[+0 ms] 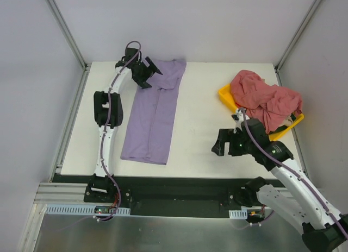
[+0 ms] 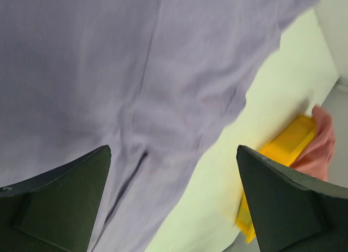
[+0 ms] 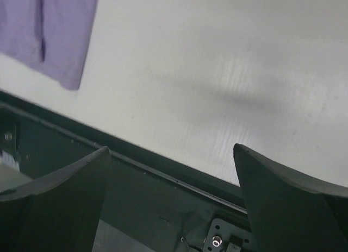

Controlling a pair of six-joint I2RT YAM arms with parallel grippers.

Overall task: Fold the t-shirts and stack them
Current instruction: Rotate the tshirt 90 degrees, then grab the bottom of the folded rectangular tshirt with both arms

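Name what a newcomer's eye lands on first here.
A lavender t-shirt lies folded into a long strip on the left half of the table, with the left pincer open over its far end. At the right, a crumpled heap of pink-red shirts overflows a yellow tray. The right pincer hangs open over bare table near the front edge.

Top view bright, even, diffuse — only faint soft shadows on the white table (image 1: 201,100). Left wrist view soft: lavender t-shirt (image 2: 136,73) blurred near the lens, yellow tray (image 2: 283,149) smeared. Right wrist view dimmer — grey shadow band across the table, right gripper's fingers (image 3: 54,203) dark, unfocused.
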